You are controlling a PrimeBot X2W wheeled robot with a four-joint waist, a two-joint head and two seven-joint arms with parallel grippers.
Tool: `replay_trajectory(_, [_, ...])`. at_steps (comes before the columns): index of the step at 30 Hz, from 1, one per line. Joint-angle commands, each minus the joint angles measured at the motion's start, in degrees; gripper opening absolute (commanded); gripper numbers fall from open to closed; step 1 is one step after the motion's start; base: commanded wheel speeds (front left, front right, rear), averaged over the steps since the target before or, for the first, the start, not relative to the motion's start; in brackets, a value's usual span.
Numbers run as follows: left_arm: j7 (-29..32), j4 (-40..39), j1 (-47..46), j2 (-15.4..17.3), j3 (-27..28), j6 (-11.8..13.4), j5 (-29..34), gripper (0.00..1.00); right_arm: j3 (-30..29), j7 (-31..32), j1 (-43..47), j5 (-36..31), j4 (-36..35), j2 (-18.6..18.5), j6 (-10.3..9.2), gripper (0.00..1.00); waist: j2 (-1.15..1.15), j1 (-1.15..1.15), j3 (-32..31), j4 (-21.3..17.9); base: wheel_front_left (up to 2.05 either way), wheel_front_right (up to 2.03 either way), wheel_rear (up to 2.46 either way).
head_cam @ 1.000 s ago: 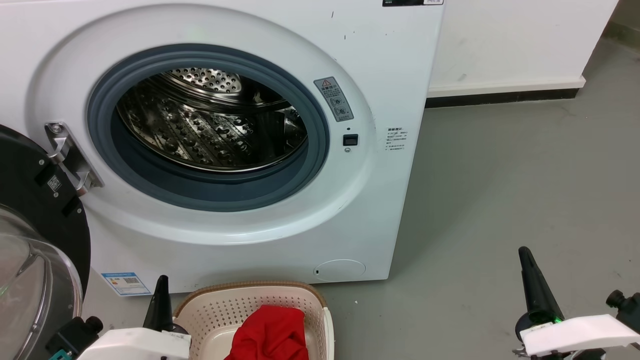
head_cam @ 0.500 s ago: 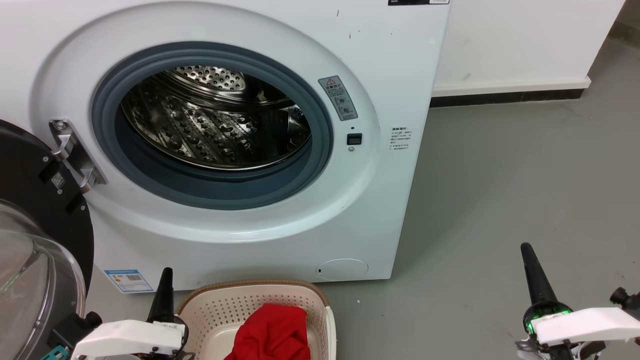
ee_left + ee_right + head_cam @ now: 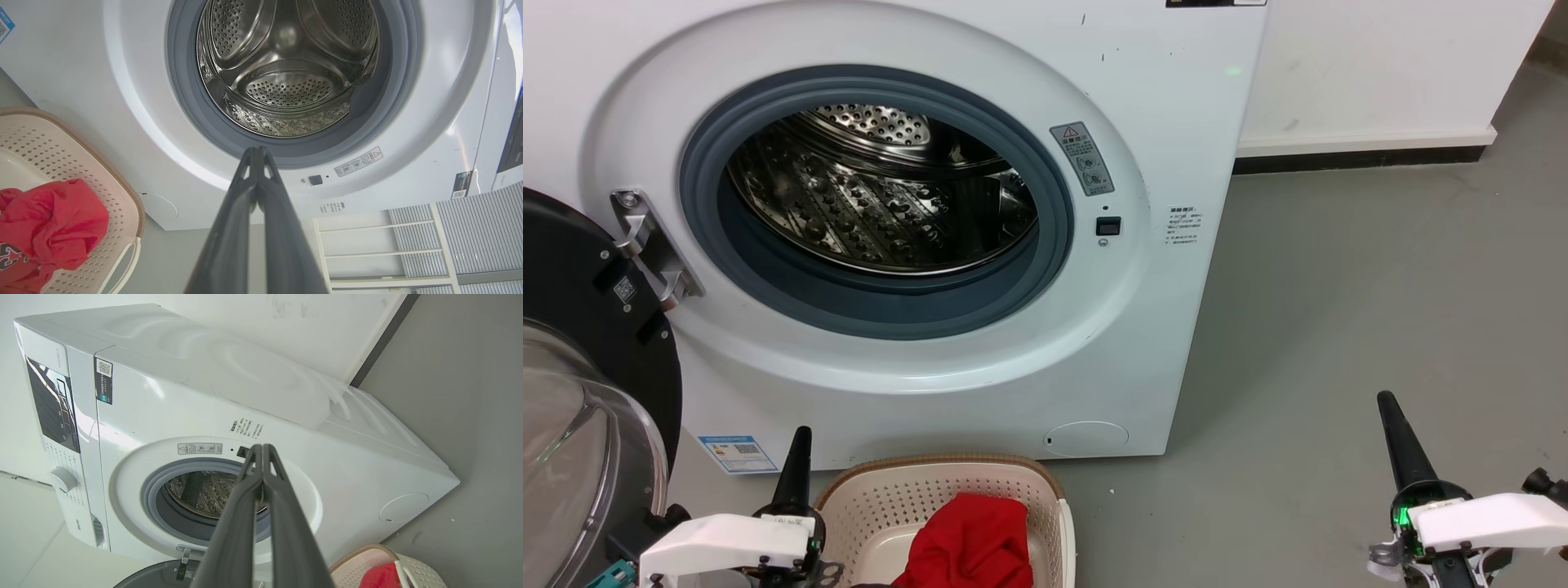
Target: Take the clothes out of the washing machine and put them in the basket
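Note:
The white washing machine (image 3: 1160, 163) stands with its dark glass door (image 3: 580, 343) swung open to the left; nothing lies in the visible part of its steel drum (image 3: 882, 196). The cream basket (image 3: 898, 498) sits on the floor in front of it with red clothes (image 3: 972, 539) bunched inside. One garment shows white-edged lettering in the left wrist view, clothes (image 3: 45, 224) in the basket (image 3: 122, 204). My left gripper (image 3: 800, 437) is shut and empty just left of the basket. My right gripper (image 3: 1387, 402) is shut and empty over bare floor at the far right.
Grey floor (image 3: 1339, 286) stretches to the right of the machine up to a white wall with a dark skirting (image 3: 1356, 155). A white shelf unit (image 3: 380, 245) appears in the left wrist view. The open door crowds the left side.
The head camera has shifted slightly, so the whole scene sits a little to the right. Both forearms have barely moved. The clothes lie unchanged in the basket.

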Motion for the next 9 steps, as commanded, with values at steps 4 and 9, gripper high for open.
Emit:
replay_trajectory(4, [0.8, 0.1, -1.7, 0.2, 0.2, -0.7, -3.1, 0.00, -0.5, 0.8, -1.9, 3.2, 0.4, -0.2, -0.01, 0.00, 0.00, 0.00, 0.1, 0.2, 0.00, 0.00, 0.00])
replay_trajectory(9, [1.4, 0.5, -2.2, 0.2, 0.3, -1.0, -5.8, 0.00, -0.8, 1.4, -2.4, 5.9, 1.1, -0.2, -0.01, 0.00, 0.00, 0.00, 0.1, 0.4, 0.00, 0.00, 0.00])
